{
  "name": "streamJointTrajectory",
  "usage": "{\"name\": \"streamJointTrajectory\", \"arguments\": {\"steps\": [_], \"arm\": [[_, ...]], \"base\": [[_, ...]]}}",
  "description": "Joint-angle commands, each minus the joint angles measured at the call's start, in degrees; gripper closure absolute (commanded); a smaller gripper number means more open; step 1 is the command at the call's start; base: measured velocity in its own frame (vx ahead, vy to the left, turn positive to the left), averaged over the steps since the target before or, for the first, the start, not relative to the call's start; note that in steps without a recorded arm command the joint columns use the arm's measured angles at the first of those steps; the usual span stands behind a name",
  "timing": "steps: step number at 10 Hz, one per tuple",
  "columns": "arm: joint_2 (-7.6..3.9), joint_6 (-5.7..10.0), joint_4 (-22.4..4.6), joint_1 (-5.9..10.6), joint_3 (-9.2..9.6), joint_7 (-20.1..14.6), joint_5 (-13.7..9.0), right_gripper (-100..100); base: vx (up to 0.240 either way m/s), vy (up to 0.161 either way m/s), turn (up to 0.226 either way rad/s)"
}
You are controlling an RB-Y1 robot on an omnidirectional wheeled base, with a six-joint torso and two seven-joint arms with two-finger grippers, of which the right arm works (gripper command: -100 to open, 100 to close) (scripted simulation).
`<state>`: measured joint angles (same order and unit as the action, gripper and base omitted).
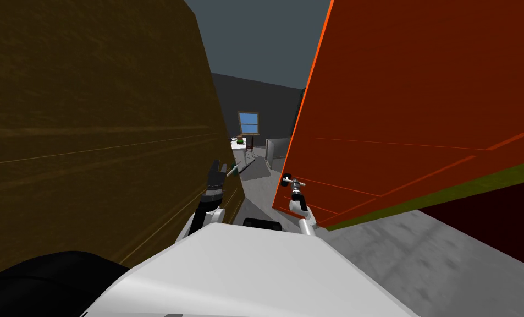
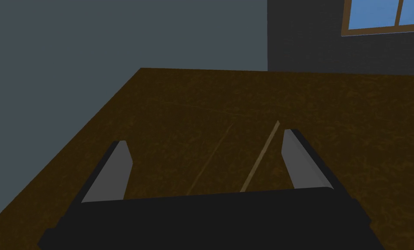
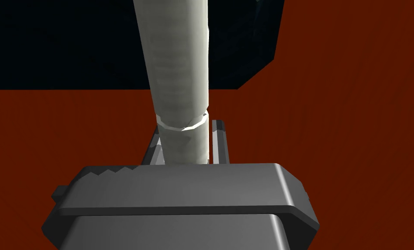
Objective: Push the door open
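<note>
Door (image 1: 420,99), orange-red, stands partly swung on my right. Right gripper (image 3: 186,130) clamps the pale handle (image 3: 175,56) at its free edge; left gripper (image 2: 205,141) hangs open beside a brown panel (image 2: 245,95). More pushing looks needed.

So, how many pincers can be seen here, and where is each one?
2. The left pincer is open, close to the brown panel. The right pincer is shut on the pale handle at the red door.
</note>
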<state>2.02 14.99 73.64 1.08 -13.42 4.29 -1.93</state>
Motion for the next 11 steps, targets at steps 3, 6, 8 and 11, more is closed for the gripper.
{"name": "streamJointTrajectory", "arguments": {"steps": [3, 6, 8, 11], "arm": [[-1.63, 0.57, -0.62, 1.02, 1.11, 0.45, -0.62, 100], [-2.37, 0.75, -1.47, 1.7, 2.68, 0.74, -1.13, 100], [-2.71, 0.86, -1.95, 2.09, 3.58, 0.9, -1.42, 100], [-3.19, 1.02, -2.7, 2.69, 4.96, 1.16, -1.87, 100]], "base": [[0.195, -0.003, -0.247], [0.147, -0.04, -0.184], [0.099, -0.025, -0.187], [0.102, 0.002, -0.162]]}}
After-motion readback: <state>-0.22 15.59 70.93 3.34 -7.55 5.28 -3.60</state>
